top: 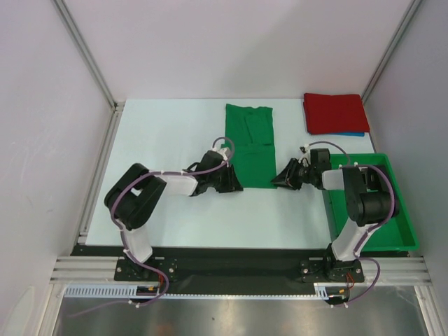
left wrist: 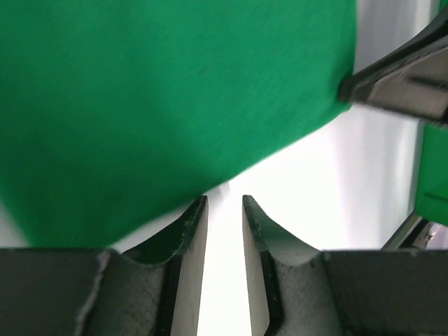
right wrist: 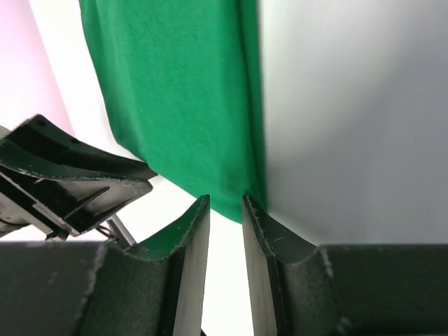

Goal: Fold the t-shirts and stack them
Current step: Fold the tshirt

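The bright green fabric t-shirt, folded into a long strip, lies flat on the white table. The left gripper is at its near left corner and the right gripper at its near right corner. Both have their fingers slightly apart and clamp nothing. Beyond its far right, a folded red fabric t-shirt lies on a blue t-shirt. A rigid green plastic rectangular bin stands to its right.

green t-shirt flat, red t-shirt folded

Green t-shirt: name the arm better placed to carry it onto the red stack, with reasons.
Right, probably. The right gripper is at the near right corner of the green t-shirt, toward the red t-shirt; the left gripper is at the left corner, farther off.
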Motion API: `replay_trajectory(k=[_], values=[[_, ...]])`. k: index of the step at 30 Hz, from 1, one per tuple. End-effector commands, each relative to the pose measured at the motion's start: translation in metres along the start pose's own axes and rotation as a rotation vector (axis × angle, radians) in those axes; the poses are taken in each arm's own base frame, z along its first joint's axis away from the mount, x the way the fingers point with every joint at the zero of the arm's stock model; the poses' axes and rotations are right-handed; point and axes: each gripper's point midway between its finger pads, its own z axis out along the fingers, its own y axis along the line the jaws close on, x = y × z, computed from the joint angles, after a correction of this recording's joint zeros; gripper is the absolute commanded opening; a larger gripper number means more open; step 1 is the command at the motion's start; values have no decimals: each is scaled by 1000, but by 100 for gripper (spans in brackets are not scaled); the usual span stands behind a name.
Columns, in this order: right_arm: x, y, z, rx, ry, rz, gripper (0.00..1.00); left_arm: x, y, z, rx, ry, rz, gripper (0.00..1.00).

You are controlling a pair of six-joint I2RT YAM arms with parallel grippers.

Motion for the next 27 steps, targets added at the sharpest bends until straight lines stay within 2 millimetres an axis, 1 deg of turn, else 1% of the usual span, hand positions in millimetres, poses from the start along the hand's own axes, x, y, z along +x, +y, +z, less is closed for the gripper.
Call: replay_trajectory(k=[1,2,3,4,5,6,7,8,9,10,11,12,13,14,15,16,17,18,19,20,21,22,23,24,25,27], values=[[3,-29,-14,54,-23,11,31,-3,11,-23,-43,-31,41,32],[5,-35,-18,70,-23,4,31,-7,9,-33,-43,-51,52,33],[5,-41,-22,97,-32,4,31,-7,14,-39,-64,-55,52,33],[8,-44,-30,119,-38,14,31,-14,22,-46,-86,-79,47,33],[8,-46,-34,144,-49,6,31,-18,24,-59,-85,-103,41,33],[9,-46,-37,154,-53,-10,31,-24,35,-68,-104,-124,7,33],[11,-42,-45,163,-61,-18,31,-22,43,-76,-118,-136,-12,33],[10,-40,-48,169,-76,-23,32,-31,37,-90,-102,-184,-10,33],[9,-36,-51,165,-90,-22,33,-36,37,-98,-103,-210,-15,34],[15,-31,-59,164,-94,-12,35,-35,39,-103,-116,-226,-18,36],[15,-30,-62,169,-107,-11,38,-35,36,-107,-109,-233,-21,37],[16,-26,-67,165,-125,4,43,-39,29,-115,-89,-260,-51,41],[16,-19,-73,154,-157,-2,46,-33,31,-115,-88,-257,-83,42],[16,-18,-77,157,-183,3,49,-34,28,-117,-70,-277,-112,43],[16,-13,-81,145,-210,50,56,-36,22,-121,-44,-301,-182,45],[13,-8,-83,131,-241,61,58,-27,27,-120,-47,-306,-230,50],[12,-3,-87,118,-294,65,62,-34,24,-121,-25,-362,-308,52],[9,2,-88,109,-333,73,64,-32,21,-121,-10,-382,-342,53],[3,-2,-90,147,-405,145,68,-24,30,-118,-27,-393,-389,54],[5,-2,-91,157,-441,164,72,-29,27,-117,-2,-430,-427,54],[9,3,-87,155,-452,164,74,-27,27,-114,-2,-447,-509,55],[4,1,-87,171,-506,235,74,-24,28,-108,-6,-432,-545,56],[5,1,-85,171,-519,253,74,-27,30,-104,-13,-450,-595,56],[10,2,-78,174,-518,264,74,-27,30,-100,-27,-451,-607,54],[7,-1,-77,202,-558,303,74,-28,30,-91,-46,-435,-626,52],[11,-1,-68,224,-561,310,74,-26,32,-83,-68,-425,-687,50]])
